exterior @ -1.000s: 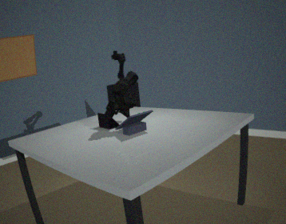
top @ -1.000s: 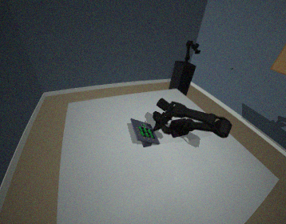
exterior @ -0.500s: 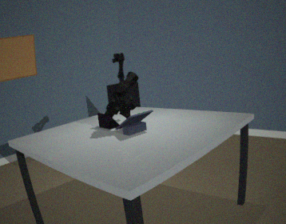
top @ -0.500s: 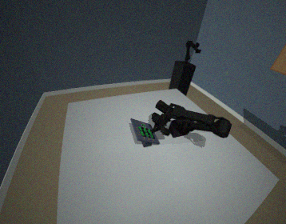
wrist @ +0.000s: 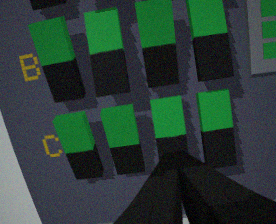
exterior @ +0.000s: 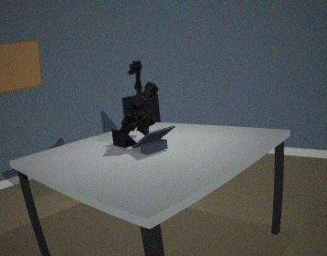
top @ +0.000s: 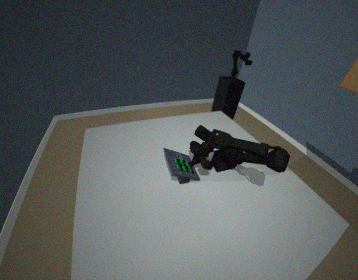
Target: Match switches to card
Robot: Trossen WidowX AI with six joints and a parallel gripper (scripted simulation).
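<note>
The tilted switch panel carries rows of green-and-black switches. In the wrist view, rows B and C show four switches each; part of another row shows at the top. The green halves differ in brightness; which ends are raised is hard to tell. The card is cut off at the upper right, showing green and dark squares. My gripper is shut and empty. Its tips are over the near, black half of row C's third switch and hide part of it. Contact cannot be told.
The panel rests on a block on the white table. Row C's second switch and fourth switch stand either side of the tips. A dark pedestal with a small arm stands beyond the table.
</note>
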